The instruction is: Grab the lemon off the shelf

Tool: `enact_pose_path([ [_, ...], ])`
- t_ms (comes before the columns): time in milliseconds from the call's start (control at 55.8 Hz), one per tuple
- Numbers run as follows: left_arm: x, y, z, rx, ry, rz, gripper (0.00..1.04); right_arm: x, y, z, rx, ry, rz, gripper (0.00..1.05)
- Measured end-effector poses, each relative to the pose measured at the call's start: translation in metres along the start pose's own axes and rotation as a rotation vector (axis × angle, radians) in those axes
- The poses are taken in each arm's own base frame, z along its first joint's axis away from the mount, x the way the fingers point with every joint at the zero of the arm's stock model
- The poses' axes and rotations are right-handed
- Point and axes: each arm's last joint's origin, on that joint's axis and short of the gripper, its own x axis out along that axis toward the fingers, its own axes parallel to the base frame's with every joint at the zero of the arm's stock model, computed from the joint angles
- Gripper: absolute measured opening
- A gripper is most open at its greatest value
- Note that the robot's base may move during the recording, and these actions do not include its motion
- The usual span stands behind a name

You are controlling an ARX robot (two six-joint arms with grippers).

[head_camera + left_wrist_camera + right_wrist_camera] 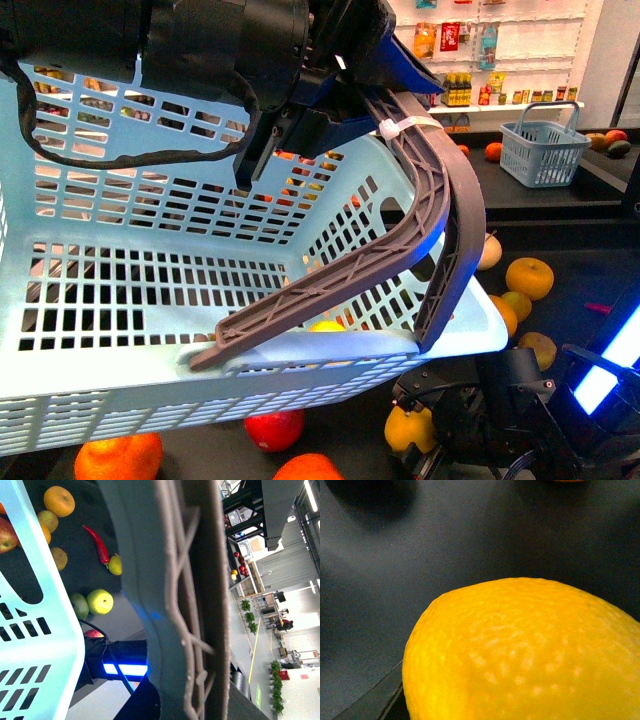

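One pitted yellow lemon (520, 650) rests on the matte black shelf (420, 555) by the right hand (438, 425); grip and axis unclear.

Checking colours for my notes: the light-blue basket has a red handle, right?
No. The handle is grey, not red, as the front view shows. The basket is indeed light blue.

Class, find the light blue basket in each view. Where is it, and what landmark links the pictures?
Front view: the light blue basket fills the left and centre.
Left wrist view: its corner shows beside the grey handle.
Right wrist view: not in it.
Shared landmark: the dark shelf deck, in all three.
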Motion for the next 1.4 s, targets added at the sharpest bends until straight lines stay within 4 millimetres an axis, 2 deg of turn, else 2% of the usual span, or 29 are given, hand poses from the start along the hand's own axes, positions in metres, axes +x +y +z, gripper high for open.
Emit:
enact_pose_path([
  [215,0.0,0.0,0.0,-0.003,0.001,-0.001,0.09,-0.01,-0.005,-0.001,0.038,0.003,-0.062,0.71],
  [412,0.0,0.0,0.0,-0.003,0.002,-0.002,0.09,-0.046,-0.02,-0.01,0.133,-0.002,-0.179,0.71],
  [574,0.0,0.0,0.0,-0.003,0.002,-0.002,0.09,-0.075,-0.036,-0.001,0.17,-0.046,-0.258,0.71],
  [914,0.0,0.0,0.0,-0.002,0.001,-0.001,0.09,-0.157,-0.061,0.034,0.243,-0.199,-0.493,0.71],
  [1040,0.0,0.0,0.0,-0.003,0.002,-0.002,0.09,-0.193,-0.068,0.064,0.295,-0.304,-0.591,0.71],
  [1237,0.0,0.0,0.0,-0.002,0.002,-0.002,0.09,-0.218,-0.062,0.093,0.328,-0.415,-0.619,0.71],
  [1398,0.0,0.0,0.0,-0.003,0.002,-0.002,0.09,-0.233,-0.046,0.12,0.37,-0.502,-0.595,0.71],
])
